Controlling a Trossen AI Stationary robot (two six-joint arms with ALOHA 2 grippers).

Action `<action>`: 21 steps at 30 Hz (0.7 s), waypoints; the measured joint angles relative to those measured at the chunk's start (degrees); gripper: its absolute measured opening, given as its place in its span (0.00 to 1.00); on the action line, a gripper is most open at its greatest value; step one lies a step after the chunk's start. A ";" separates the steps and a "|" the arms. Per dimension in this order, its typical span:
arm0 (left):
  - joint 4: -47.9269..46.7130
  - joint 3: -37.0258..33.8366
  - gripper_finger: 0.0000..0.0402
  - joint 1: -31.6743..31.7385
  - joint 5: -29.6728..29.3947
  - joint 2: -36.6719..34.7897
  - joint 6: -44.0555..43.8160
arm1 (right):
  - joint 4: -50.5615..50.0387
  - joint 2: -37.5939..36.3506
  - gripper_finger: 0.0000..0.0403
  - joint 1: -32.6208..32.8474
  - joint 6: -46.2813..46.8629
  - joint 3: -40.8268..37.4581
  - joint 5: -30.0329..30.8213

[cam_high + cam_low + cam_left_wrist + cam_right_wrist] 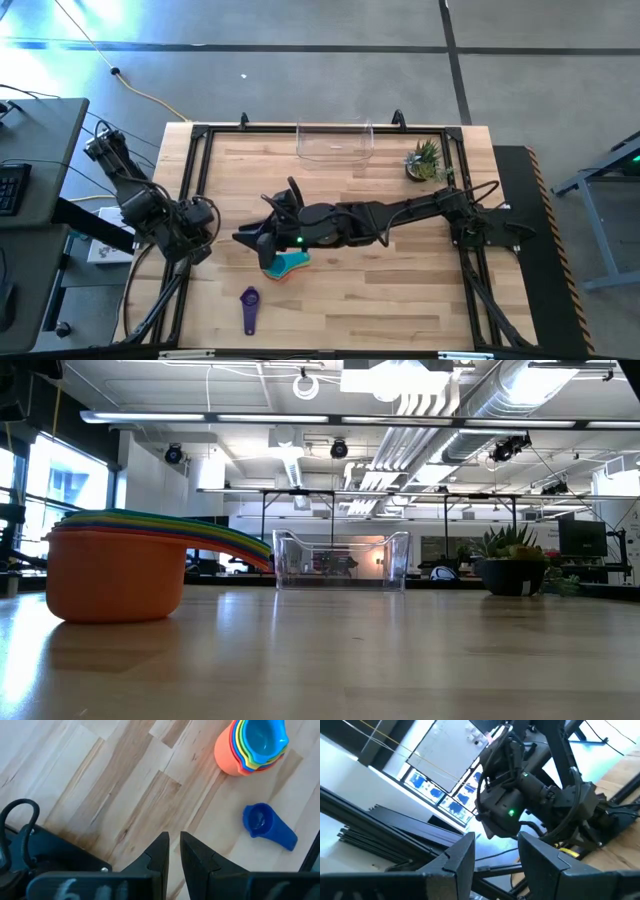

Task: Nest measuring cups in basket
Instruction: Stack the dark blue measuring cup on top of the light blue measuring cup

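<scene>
High view: nested stack of measuring cups [287, 264] is logged mid-table beneath the right gripper [250, 240], whose fingers are parted and empty. Purple cup [249, 303] lies nearer the front edge. Basket [335, 141] is empty. Left gripper [173, 851], narrow, is parked. Light, rigid, slippery plastic; handles are judged best grasped.

Orange-bottomed rainbow cup stack [252, 745], blue cup [267, 825]
</scene>
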 joint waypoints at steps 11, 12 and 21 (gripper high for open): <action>-1.68 0.00 0.09 0.02 1.52 -4.07 -4.55 | -1.87 0.08 0.35 2.06 -1.56 0.03 4.32; -1.72 0.00 0.09 0.02 1.69 -4.07 -5.32 | -2.87 0.43 0.35 2.31 -0.61 0.07 5.43; -0.26 0.00 0.09 -0.04 4.79 -2.18 -6.25 | -10.49 2.56 0.35 4.23 6.03 0.04 7.50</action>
